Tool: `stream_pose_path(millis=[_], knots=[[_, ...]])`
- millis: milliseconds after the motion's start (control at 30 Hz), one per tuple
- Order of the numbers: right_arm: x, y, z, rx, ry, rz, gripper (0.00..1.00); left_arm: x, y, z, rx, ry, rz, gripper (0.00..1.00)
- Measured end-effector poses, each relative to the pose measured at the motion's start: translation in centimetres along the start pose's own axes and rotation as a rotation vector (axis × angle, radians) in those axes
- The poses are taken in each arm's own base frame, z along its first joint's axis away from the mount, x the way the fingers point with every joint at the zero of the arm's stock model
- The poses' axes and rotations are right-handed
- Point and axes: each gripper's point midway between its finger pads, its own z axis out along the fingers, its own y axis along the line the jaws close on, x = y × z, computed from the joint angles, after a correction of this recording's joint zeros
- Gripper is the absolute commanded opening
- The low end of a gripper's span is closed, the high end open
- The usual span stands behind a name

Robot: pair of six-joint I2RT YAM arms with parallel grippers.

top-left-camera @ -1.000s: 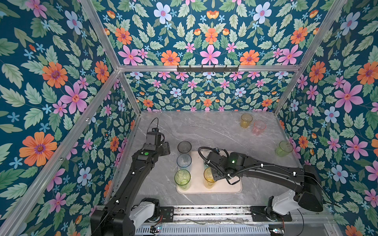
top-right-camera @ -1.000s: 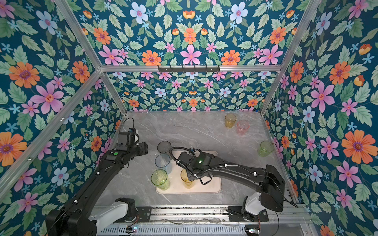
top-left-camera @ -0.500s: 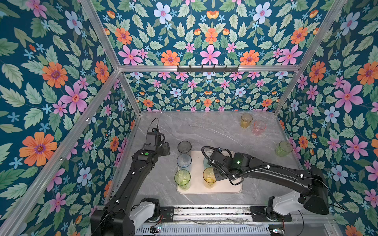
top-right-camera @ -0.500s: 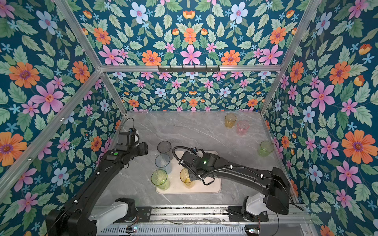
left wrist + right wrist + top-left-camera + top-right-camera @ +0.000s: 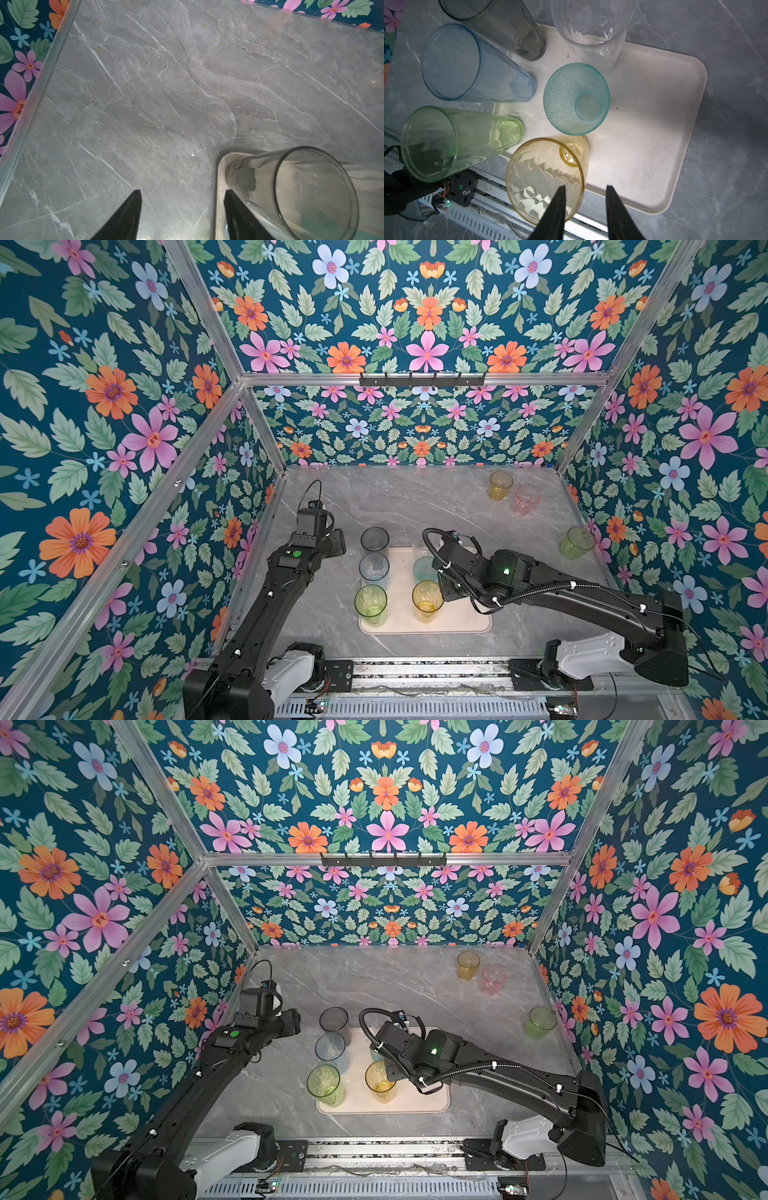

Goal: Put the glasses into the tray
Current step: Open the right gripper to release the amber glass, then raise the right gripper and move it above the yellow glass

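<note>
Right gripper (image 5: pixel 585 187), fingers apart, straddles the rim of the translucent amber tapered tumbler (image 5: pixel 545 180), upright on the flat pale pink tray (image 5: pixel 654 124) near the table's (image 5: pixel 726 62) front edge; best lifted vertically. Left gripper (image 5: pixel 182 191): fingers apart, empty.

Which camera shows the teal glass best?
The right wrist view: the teal glass stands whole and unblocked on the tray. In both top views the right arm covers part of it. The left wrist view shows only a faint teal tint through the grey glass.
</note>
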Motion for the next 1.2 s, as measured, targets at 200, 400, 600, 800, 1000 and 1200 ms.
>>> stream_pose_path(millis=[200,400,600,800,1000,1200], knots=[[-3.3,-1.9,-1.1,0.017,-0.086,0.039,0.36,-0.1,0.0,-0.1,0.001,-0.005,0.000,0.66],[-6.6,-5.0,-2.0,0.055,-0.160,0.070,0.38,-0.1,0.1,-0.4,-0.001,-0.015,-0.004,0.66],[-9.3,-8.4,-2.7,0.111,-0.210,0.100,0.39,-0.1,0.3,-0.4,-0.013,-0.017,-0.004,0.67],[-11.5,-11.1,-2.7,0.135,-0.237,0.135,0.39,0.0,0.5,-0.2,-0.025,-0.009,-0.003,0.66],[-13.5,-13.1,-2.6,0.153,-0.246,0.156,0.40,0.1,0.4,0.0,-0.020,0.005,-0.002,0.67],[-15.6,-15.8,-2.3,0.174,-0.251,0.202,0.40,-0.3,-0.1,-0.3,0.000,0.004,-0.007,0.67]])
